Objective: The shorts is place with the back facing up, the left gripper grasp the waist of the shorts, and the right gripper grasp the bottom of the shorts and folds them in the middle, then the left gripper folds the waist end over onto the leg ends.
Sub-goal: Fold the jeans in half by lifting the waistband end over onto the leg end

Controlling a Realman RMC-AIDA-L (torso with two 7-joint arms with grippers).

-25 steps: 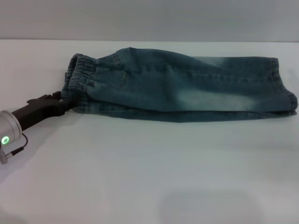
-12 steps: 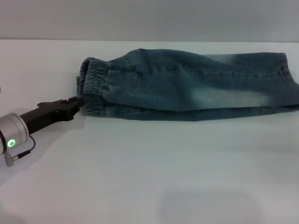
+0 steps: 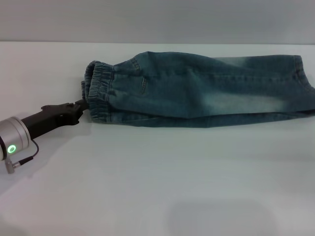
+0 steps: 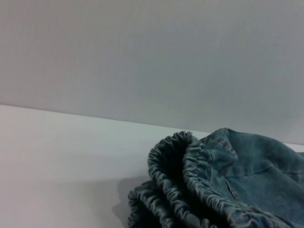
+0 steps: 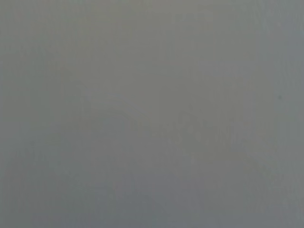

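The shorts (image 3: 206,91) lie folded lengthwise across the far part of the white table (image 3: 157,177), a long strip of faded blue denim. Their crinkled waist (image 3: 98,93) points left and the bottom of the shorts (image 3: 302,88) reaches the right edge of the head view. My left gripper (image 3: 82,104) comes in low from the left, pinched shut on the near corner of the waist, with its silver wrist (image 3: 12,137) behind it. The left wrist view shows the ruffled waist (image 4: 190,180) up close. The right gripper is out of view; its wrist view shows only plain grey.
The table's far edge meets a grey wall (image 3: 157,19) just behind the shorts. White tabletop stretches in front of the shorts down to the near edge.
A second ago the shorts and my left gripper lay further left; both have shifted right together. In the last half second almost nothing has moved.
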